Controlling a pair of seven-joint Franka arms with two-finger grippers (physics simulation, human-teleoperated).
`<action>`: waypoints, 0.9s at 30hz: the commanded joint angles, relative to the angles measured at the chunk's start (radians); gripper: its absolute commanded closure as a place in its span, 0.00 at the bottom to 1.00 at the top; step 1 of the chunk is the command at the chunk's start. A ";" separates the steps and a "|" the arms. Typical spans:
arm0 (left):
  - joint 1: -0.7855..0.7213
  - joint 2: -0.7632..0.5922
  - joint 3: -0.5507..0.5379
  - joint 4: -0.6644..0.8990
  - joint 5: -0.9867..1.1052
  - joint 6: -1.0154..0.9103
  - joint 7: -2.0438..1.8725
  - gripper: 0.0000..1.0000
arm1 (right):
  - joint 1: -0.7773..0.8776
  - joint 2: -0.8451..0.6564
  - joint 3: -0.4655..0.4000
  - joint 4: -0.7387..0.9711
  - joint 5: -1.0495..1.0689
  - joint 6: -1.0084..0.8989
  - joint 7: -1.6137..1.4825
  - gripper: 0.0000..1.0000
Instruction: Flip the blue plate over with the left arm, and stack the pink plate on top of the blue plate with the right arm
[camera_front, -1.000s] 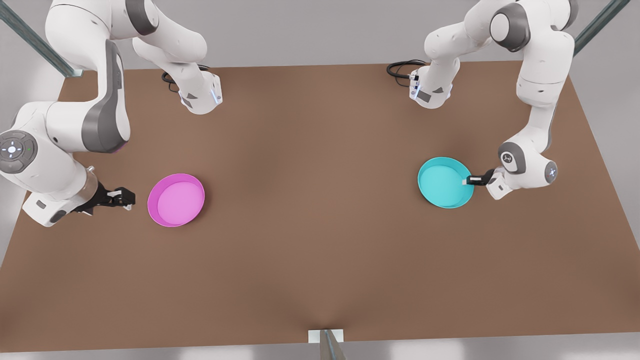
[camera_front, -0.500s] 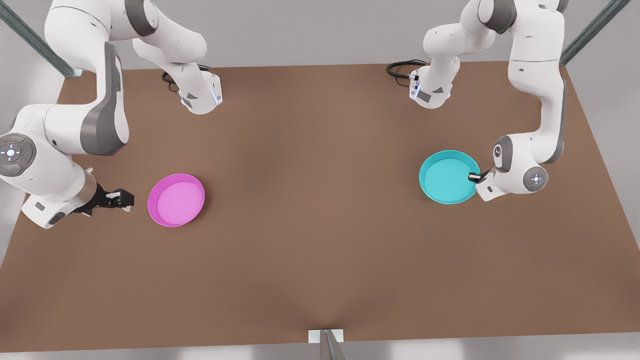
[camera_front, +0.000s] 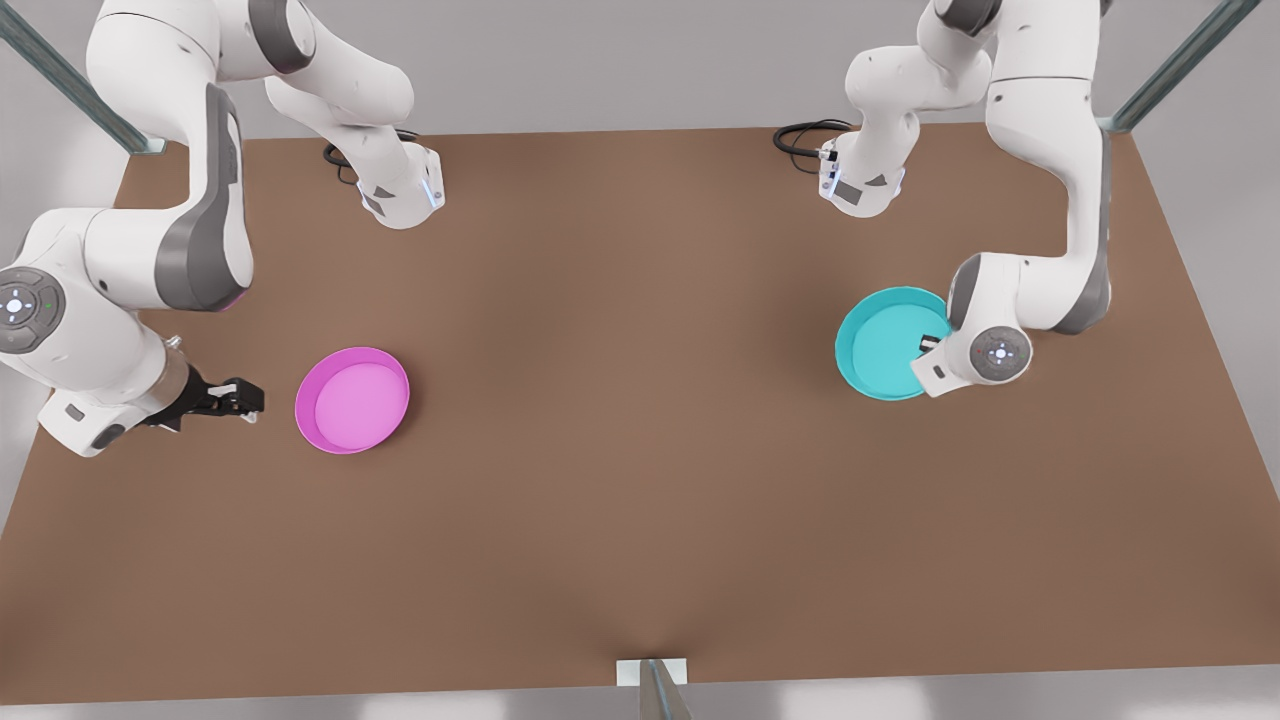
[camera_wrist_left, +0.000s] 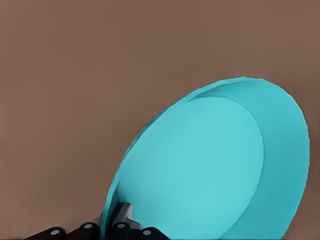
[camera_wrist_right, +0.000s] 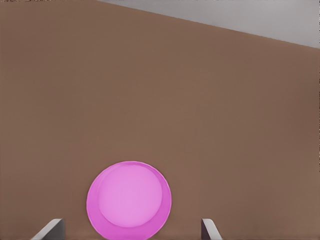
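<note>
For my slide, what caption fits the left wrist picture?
The left gripper pinches the rim of the blue plate, tilting it up above the brown table.

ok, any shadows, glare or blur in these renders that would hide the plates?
Front view: flat, even light; a soft dark shadow hugs the pink plate, no glare, edges crisp. Left wrist view: the blue plate is evenly lit, its rim pinched by the left gripper. Right wrist view: the pink plate is sharp, without highlights, between the right gripper's open jaws.
</note>
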 joint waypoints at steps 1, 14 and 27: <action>-0.014 0.002 -0.001 0.001 0.043 -0.005 -0.006 0.79 | 0.001 0.000 0.000 0.000 0.000 0.000 0.000 0.00; -0.384 0.106 -0.049 0.085 0.423 -0.364 -0.380 0.79 | 0.001 0.000 0.000 0.000 0.000 -0.002 0.000 0.00; -0.819 0.439 -0.032 0.533 0.589 -0.837 -0.445 0.79 | 0.001 0.000 0.000 0.000 0.000 0.002 0.000 0.00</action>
